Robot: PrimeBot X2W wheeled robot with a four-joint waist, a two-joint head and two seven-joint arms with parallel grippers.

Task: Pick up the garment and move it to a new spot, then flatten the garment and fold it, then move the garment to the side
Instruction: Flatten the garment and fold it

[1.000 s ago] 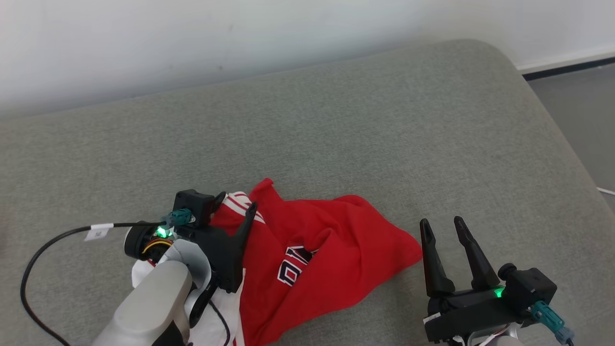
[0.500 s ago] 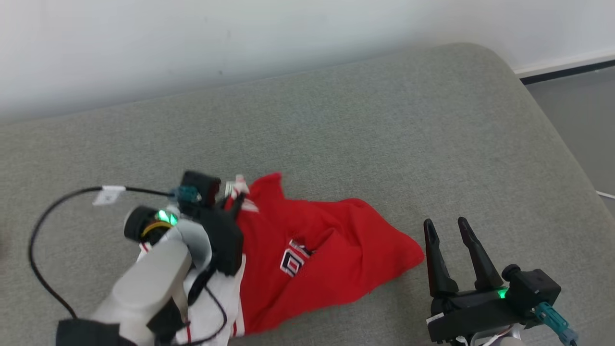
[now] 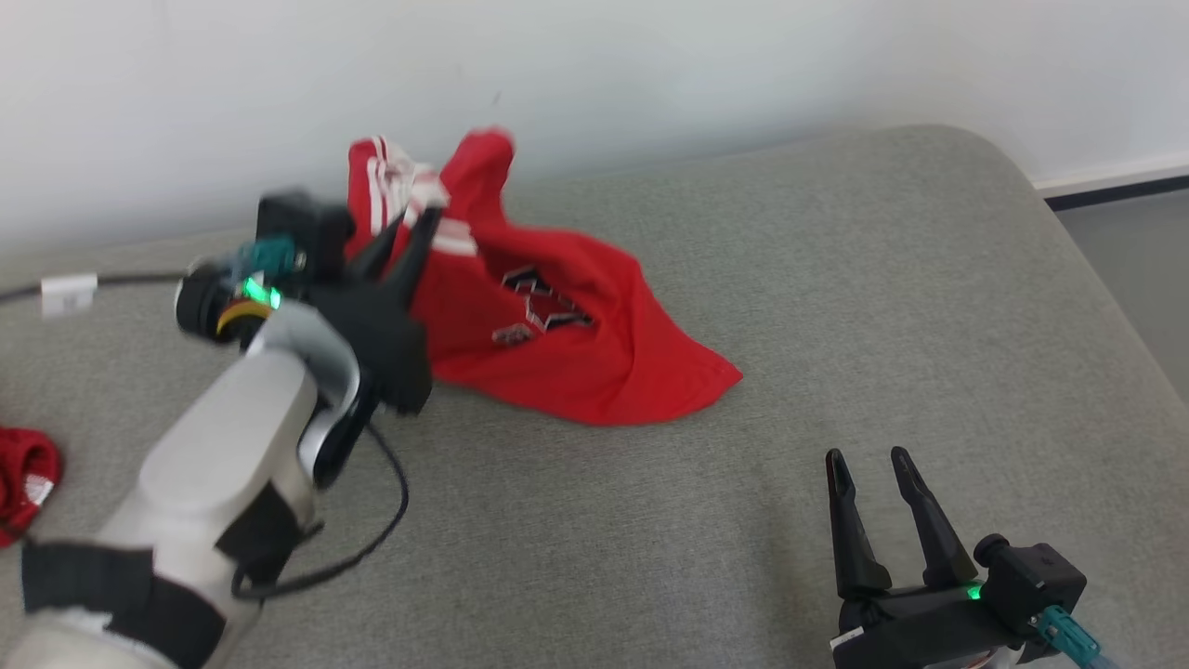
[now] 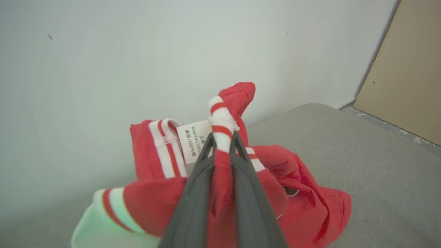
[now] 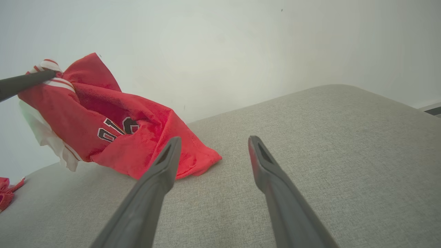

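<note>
The garment (image 3: 557, 334) is a red jersey with white-and-red striped trim and dark lettering. My left gripper (image 3: 409, 228) is shut on its striped edge and holds that end raised above the grey cushion, while the lower hem (image 3: 687, 390) still rests on the cushion. In the left wrist view the fingers (image 4: 241, 172) pinch the striped trim (image 4: 220, 127) beside a white label (image 4: 194, 141). My right gripper (image 3: 868, 474) stands open at the lower right, nothing between its fingers. From the right wrist view the garment (image 5: 113, 134) hangs to the left of that open gripper (image 5: 212, 144).
The grey cushioned surface (image 3: 836, 279) runs to a white wall at the back, with its rounded corner at the right and floor (image 3: 1133, 242) beyond. Another red cloth (image 3: 23, 474) lies at the left edge. A black cable (image 3: 372, 539) trails from my left arm.
My left gripper closed on the striped trim and lifted that end up and toward the wall, dragging the garment along. The head view has shifted. The right gripper stays open.
</note>
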